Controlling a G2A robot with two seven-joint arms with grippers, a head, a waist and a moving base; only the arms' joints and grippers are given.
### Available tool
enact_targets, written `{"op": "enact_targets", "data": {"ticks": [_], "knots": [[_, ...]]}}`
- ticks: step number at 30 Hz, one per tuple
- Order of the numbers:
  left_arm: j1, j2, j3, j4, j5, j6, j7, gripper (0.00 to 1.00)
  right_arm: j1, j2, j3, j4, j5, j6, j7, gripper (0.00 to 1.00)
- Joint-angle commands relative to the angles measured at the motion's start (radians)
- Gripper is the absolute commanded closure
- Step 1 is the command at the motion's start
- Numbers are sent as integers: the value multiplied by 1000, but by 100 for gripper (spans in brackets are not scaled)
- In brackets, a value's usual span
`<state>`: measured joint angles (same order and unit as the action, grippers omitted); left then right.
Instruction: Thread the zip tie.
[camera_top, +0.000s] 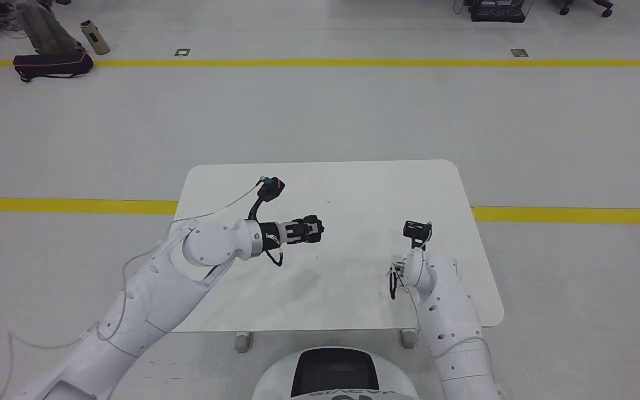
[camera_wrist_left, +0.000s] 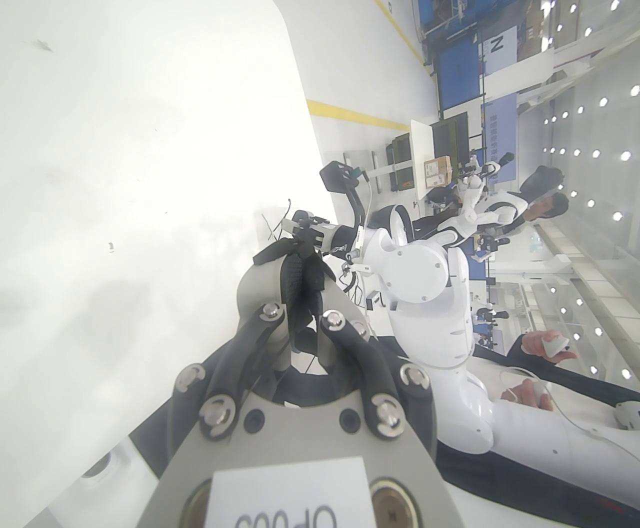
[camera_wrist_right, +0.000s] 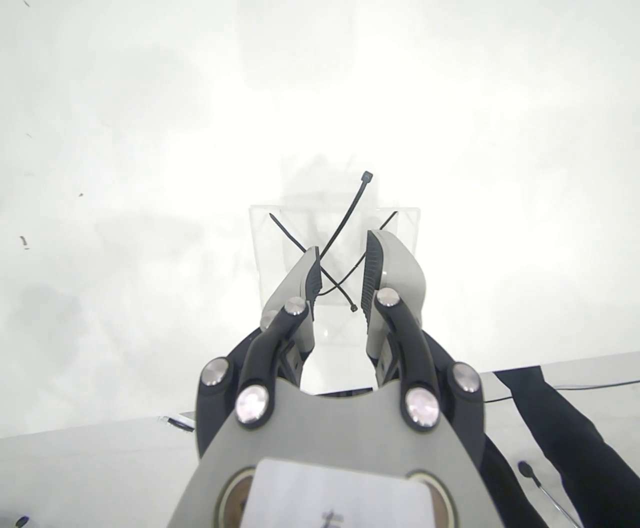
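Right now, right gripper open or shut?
Open: right gripper fingers stand apart, zip ties visible through the gap.

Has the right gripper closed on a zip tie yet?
No, the right gripper is open, fingers apart, and the black zip ties lie crossed in the clear tray.

White rounded arms (camera_top: 160, 290), grey hands (camera_wrist_right: 342, 247), black ribbed pads (camera_wrist_right: 370, 265), black curved linkages (camera_wrist_right: 405, 335), silver screws (camera_wrist_right: 422, 400), white label (camera_wrist_right: 325, 495)
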<state>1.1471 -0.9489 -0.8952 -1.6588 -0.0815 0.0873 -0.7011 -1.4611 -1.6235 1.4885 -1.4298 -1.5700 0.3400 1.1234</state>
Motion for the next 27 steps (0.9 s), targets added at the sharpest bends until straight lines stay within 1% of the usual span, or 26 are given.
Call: {"op": "enact_targets", "data": {"ticks": [1, 4, 9, 10, 13, 16, 17, 23, 27], "knots": [[0, 0, 0, 0, 0, 0, 0, 100, 1, 0, 3, 3, 0, 0, -4, 76], [0, 0, 0, 0, 0, 0, 0, 100, 3, -3, 11, 9, 0, 0, -14, 76], [0, 0, 0, 0, 0, 0, 0, 100, 17, -14, 26, 48, 0, 0, -33, 81], [0, 0, 0, 0, 0, 0, 0, 100, 20, -16, 28, 55, 0, 0, -35, 83], [0, 0, 0, 0, 0, 0, 0, 100, 31, -24, 38, 78, 0, 0, -43, 93], [0, 0, 0, 0, 0, 0, 0, 100, 40, -32, 46, 97, 0, 0, -56, 97], [0, 0, 0, 0, 0, 0, 0, 100, 42, -34, 48, 101, 0, 0, -59, 100], [0, 0, 0, 0, 0, 0, 0, 100, 45, -43, 59, 113, 0, 0, -80, 100], [0, 0, 0, 0, 0, 0, 0, 100, 29, -43, 58, 83, 0, 0, -82, 100]]}}
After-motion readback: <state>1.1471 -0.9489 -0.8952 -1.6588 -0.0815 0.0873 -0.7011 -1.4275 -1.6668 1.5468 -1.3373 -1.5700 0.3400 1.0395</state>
